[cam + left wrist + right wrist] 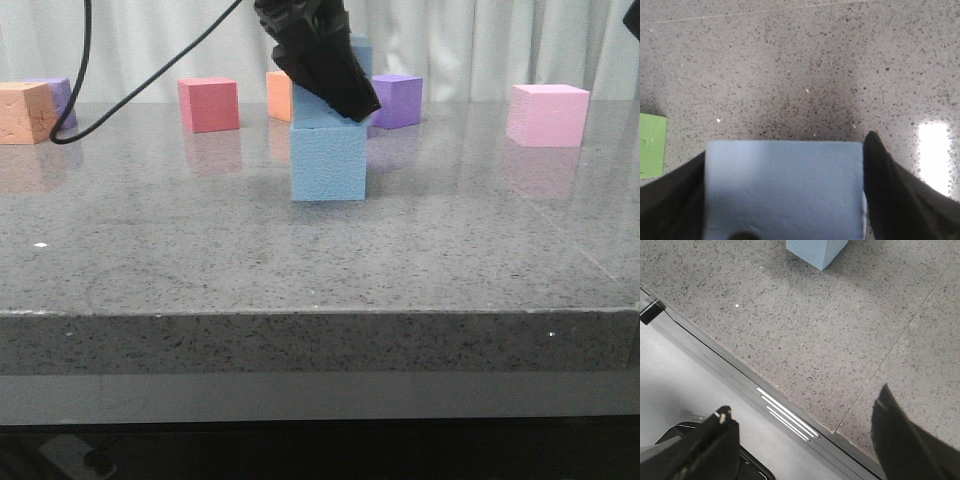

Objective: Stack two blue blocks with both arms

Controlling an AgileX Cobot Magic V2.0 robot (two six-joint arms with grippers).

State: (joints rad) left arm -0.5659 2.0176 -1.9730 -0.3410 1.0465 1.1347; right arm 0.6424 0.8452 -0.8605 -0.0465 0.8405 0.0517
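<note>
One blue block (328, 162) stands on the grey stone table, near the middle. The second blue block (312, 108) sits right on top of it, mostly hidden by my left gripper (340, 95), which comes down from above. In the left wrist view the upper blue block (784, 190) fills the gap between the two black fingers (890, 190), which are opening to release it. My right gripper (805, 400) is open and empty over the table's front edge. A corner of a blue block (816, 250) shows far from it.
Along the back stand an orange cube (25, 112), a purple cube (58, 95) behind it, a red cube (209, 104), another orange cube (279, 95), a purple cube (397, 100) and a pink cube (547, 114). A green cube (652, 145) lies beside the stack.
</note>
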